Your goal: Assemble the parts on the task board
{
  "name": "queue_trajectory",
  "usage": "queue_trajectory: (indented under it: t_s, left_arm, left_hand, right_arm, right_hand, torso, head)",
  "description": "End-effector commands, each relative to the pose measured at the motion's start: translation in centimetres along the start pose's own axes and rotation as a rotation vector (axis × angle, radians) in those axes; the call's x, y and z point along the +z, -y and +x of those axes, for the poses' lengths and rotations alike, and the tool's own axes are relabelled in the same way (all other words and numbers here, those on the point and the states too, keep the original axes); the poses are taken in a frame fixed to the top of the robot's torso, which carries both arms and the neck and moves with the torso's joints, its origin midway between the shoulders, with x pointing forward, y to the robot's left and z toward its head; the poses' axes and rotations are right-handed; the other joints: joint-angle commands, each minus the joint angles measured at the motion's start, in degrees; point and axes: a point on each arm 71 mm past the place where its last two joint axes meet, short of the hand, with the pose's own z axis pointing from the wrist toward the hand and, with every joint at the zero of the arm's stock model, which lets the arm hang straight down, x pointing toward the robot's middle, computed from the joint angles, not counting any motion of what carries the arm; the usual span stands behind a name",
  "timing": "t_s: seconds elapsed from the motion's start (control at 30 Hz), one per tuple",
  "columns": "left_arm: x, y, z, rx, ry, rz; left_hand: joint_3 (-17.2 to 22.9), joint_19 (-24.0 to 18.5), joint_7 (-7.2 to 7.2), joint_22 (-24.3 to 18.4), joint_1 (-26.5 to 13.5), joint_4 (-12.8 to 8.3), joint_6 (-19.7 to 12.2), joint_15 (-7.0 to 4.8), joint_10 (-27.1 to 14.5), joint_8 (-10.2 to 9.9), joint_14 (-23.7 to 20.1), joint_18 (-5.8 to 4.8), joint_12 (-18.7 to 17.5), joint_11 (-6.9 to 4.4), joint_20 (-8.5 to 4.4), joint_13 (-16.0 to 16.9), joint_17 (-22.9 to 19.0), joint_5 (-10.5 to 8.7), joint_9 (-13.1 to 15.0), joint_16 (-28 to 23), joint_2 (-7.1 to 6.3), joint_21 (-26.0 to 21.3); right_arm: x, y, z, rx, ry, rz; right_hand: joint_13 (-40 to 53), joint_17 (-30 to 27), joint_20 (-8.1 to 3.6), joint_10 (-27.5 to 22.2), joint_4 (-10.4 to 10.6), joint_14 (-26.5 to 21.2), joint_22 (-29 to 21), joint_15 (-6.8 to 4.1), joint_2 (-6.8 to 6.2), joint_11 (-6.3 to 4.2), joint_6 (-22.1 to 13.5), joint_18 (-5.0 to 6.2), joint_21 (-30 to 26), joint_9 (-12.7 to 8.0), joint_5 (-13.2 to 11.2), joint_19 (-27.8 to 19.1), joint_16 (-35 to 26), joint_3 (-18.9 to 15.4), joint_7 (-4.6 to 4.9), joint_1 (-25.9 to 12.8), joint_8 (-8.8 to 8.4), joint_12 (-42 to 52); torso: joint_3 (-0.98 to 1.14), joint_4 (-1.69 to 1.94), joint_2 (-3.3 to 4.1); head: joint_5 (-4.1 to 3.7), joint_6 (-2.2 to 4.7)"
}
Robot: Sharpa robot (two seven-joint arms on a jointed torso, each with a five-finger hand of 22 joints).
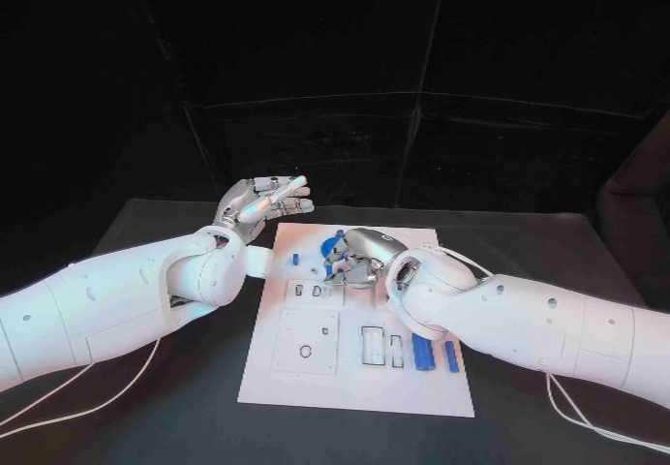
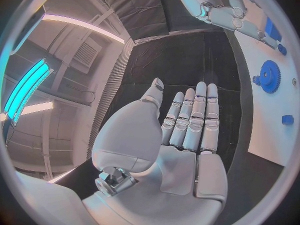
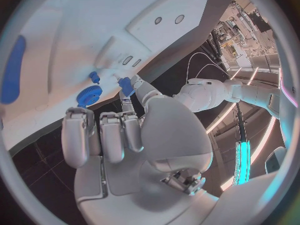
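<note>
While the left hand (image 1: 262, 205) hangs open and empty, the right hand (image 1: 357, 260) pinches a small blue part (image 3: 127, 85) over the white board (image 1: 419, 378).

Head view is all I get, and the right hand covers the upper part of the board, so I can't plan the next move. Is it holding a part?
Observer: Yes. The right wrist view shows the right hand pinching a small blue part at its fingertips, close to the task board.
Operator: What lies near it on the board?
Observer: A blue gear sits on the board beside the pinched part, with a smaller blue piece next to the gear.
Operator: And the left hand's palm?
Observer: The left wrist view shows the left hand with its fingers straight and nothing in it.
</note>
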Motion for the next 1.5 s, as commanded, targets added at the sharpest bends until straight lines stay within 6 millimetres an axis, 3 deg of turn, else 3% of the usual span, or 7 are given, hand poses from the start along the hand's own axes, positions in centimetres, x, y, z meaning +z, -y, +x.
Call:
queue_trajectory:
  t_s: [0.03, 0.2, 0.4, 1.5]
  left_arm:
    - [0.1, 0.2, 0.2, -0.004, -0.015, 0.014]
    - [0.2, 0.2, 0.2, -0.004, -0.016, 0.014]
    - [0.2, 0.2, 0.3, -0.004, -0.016, 0.014]
    - [0.2, 0.2, 0.1, -0.004, -0.016, 0.010]
  left_hand:
    - [0.0, -0.1, 0.12, -0.1, -0.1, -0.3, 0.3, -0.03, 0.2, -0.2, 0.5, 0.30, -0.3, 0.00, 0.06, 0.0, 0.1, 0.28, 0.0, -0.2, 0.44, -0.3]
    - [0.0, -0.1, 0.11, -0.1, -0.1, -0.3, 0.4, -0.03, 0.2, -0.2, 0.5, 0.30, -0.3, -0.01, 0.06, 0.0, 0.1, 0.28, 0.0, -0.2, 0.44, -0.3]
    - [-0.1, -0.1, 0.10, -0.1, -0.2, -0.2, 0.4, -0.03, 0.3, -0.2, 0.5, 0.30, -0.3, -0.02, 0.06, 0.0, 0.1, 0.27, 0.0, -0.3, 0.45, -0.3]
    - [-0.1, -0.1, 0.11, -0.1, -0.3, -0.2, 0.4, -0.03, 0.3, -0.2, 0.5, 0.30, -0.3, -0.02, 0.05, 0.0, 0.1, 0.27, 0.0, -0.3, 0.44, -0.4]
  right_arm:
    - [0.3, -0.2, 0.6, -0.053, -0.020, -0.001]
    - [0.5, -0.5, 1.4, -0.069, -0.030, -0.010]
    - [0.6, -0.7, 2.0, -0.084, -0.041, -0.019]
    - [0.5, 0.6, 2.9, -0.151, -0.136, 0.038]
  right_hand:
    - [10.8, 9.9, -0.36, 2.8, 0.0, 5.0, 3.6, -0.33, -0.10, -0.35, 1.0, -0.73, 0.3, 0.0, 0.3, 0.3, 0.1, 0.4, -0.77, -0.5, 0.11, -0.2]
    - [10.8, 9.9, -0.36, 2.8, -0.1, 5.0, 3.6, -0.32, -0.19, -0.33, 0.9, -0.72, 0.3, -0.1, 0.5, 0.3, 0.1, 0.5, -0.75, -0.6, 0.00, -0.3]
    - [10.8, 10.0, -0.37, 2.8, -0.1, 5.0, 3.6, -0.32, -0.25, -0.32, 0.9, -0.73, 0.3, -0.1, 0.6, 0.4, 0.1, 0.5, -0.74, -0.6, -0.04, -0.2]
    - [10.4, 9.7, -0.27, 2.5, 0.0, 4.9, 3.4, -0.16, -1.45, -0.10, 0.5, -0.69, 0.1, -0.2, 0.2, 0.2, 0.0, 0.3, -0.47, -1.9, -0.59, -0.8]
  torso:
    - [0.10, 0.05, 0.06]
    - [0.12, 0.14, 0.07]
    - [0.11, -0.04, 0.07]
    - [0.09, -0.01, 0.04]
  head:
    - [0.18, -0.16]
    - [0.36, -0.36]
    - [0.70, -0.61]
    - [0.82, -1.63]
